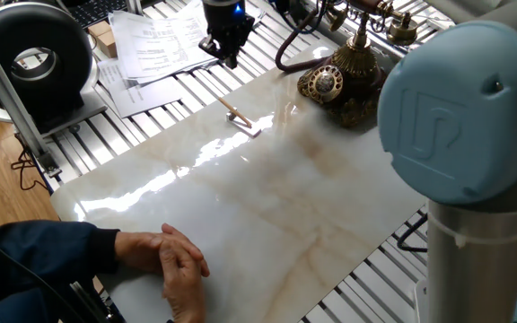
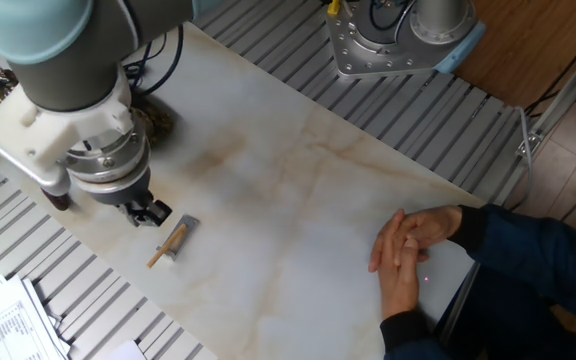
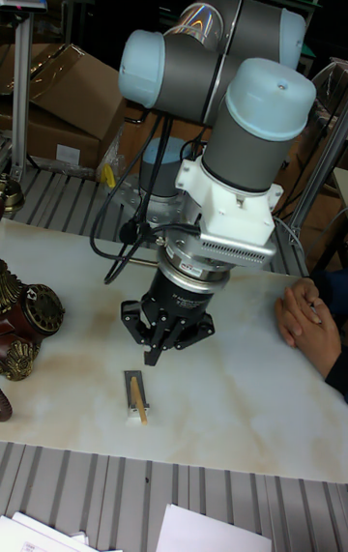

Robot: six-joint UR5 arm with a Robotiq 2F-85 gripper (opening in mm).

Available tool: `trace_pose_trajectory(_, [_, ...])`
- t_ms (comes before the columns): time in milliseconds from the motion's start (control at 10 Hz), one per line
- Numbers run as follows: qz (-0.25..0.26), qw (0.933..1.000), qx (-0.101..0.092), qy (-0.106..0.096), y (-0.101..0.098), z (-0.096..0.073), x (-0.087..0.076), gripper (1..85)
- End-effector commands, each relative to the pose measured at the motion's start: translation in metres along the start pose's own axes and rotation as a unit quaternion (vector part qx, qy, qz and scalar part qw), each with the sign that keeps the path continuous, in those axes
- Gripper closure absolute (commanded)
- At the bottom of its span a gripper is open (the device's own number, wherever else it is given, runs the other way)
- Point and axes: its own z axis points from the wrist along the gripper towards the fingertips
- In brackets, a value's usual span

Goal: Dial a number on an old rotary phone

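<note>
The old rotary phone point(image 1: 335, 85), dark with brass trim and a round brass dial, stands at the far right corner of the marble slab point(image 1: 267, 206). In the tall view the phone point(image 3: 24, 320) sits at the left edge, and in the other fixed view the arm hides nearly all of it. My gripper point(image 1: 226, 58) hangs above the slab's far edge, to the left of the phone and apart from it. Its fingers point(image 3: 153, 354) point down, are closed and hold nothing. A small wooden stick on a pale block point(image 2: 173, 241) lies just below the gripper point(image 2: 150, 212).
A person's clasped hands point(image 1: 173, 260) rest on the near corner of the slab. Papers point(image 1: 155, 40) and a big black round device point(image 1: 34, 58) lie beyond the slab's left side. The arm's base point(image 2: 398, 40) stands on the slatted table.
</note>
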Motion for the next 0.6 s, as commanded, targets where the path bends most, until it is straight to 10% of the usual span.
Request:
trace_pose_trajectory(0, [-0.021, 0.9995, -0.021, 0.013, 0.009, 0.009, -0.018, 74.7])
trace_pose_trajectory(500, [-0.072, 0.9969, -0.031, -0.009, 0.009, 0.057, -0.032, 41.0])
